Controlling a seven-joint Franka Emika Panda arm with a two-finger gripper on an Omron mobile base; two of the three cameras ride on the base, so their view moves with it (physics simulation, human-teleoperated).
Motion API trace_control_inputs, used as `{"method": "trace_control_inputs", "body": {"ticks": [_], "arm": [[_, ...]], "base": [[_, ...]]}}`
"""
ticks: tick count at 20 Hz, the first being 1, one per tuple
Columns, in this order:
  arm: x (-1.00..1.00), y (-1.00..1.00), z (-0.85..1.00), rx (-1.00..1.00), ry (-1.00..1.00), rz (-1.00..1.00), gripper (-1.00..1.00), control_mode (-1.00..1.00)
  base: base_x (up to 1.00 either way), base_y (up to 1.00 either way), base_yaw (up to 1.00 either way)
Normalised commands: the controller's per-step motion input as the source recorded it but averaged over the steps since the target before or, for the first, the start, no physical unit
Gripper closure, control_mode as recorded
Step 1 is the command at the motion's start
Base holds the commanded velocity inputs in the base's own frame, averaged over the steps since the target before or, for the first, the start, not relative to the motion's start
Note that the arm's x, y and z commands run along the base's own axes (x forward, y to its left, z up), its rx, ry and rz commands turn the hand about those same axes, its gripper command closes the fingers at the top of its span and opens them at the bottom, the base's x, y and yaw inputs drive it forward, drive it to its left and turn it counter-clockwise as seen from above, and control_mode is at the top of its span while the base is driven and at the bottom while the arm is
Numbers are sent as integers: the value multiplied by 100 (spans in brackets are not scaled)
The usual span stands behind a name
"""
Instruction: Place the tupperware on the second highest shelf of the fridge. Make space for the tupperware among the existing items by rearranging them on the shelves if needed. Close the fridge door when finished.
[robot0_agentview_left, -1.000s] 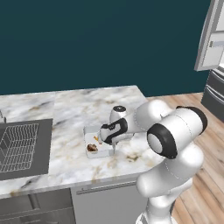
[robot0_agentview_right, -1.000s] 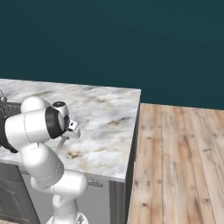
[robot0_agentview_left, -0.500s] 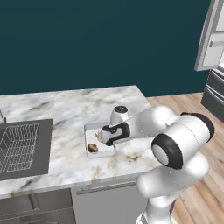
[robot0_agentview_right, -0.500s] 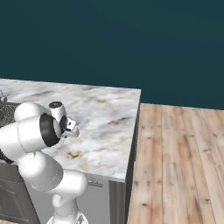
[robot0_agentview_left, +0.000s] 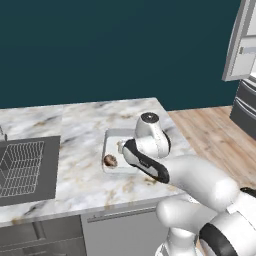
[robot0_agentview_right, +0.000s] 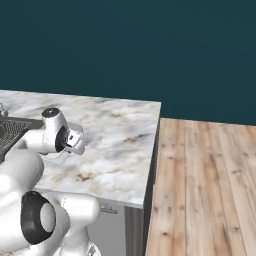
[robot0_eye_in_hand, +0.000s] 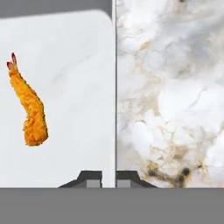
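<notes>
One tupperware (robot0_agentview_left: 112, 150) is held by the gripper above the marble surface (robot0_agentview_left: 75, 125). In it lie two pieces of food: one round brown lump (robot0_agentview_left: 110, 160) and one fried shrimp (robot0_eye_in_hand: 29, 107). One sink (robot0_agentview_left: 25, 167). One fridge (robot0_agentview_left: 240, 45), one door open.

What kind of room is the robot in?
It looks like a kitchen, a computer-drawn one. There is a marble counter with a sink set into it, a tupperware holding food, and a grey fridge at the far right by the wooden floor.
</notes>
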Motion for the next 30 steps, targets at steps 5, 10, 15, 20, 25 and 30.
{"method": "trace_control_inputs", "body": {"ticks": [5,10,15,20,25,30], "arm": [[-70,-60,66,0,-16,-35,100,-100],[-69,-76,74,5,-24,-37,100,-100],[-70,-51,98,20,-17,-19,100,-100],[-69,-11,99,26,2,-3,100,-100],[-42,0,46,23,25,-7,100,-100],[-31,-1,12,17,14,-6,100,-100]], "base": [[0,0,0],[0,0,0],[0,0,0],[0,0,0],[0,0,0],[0,0,0]]}}
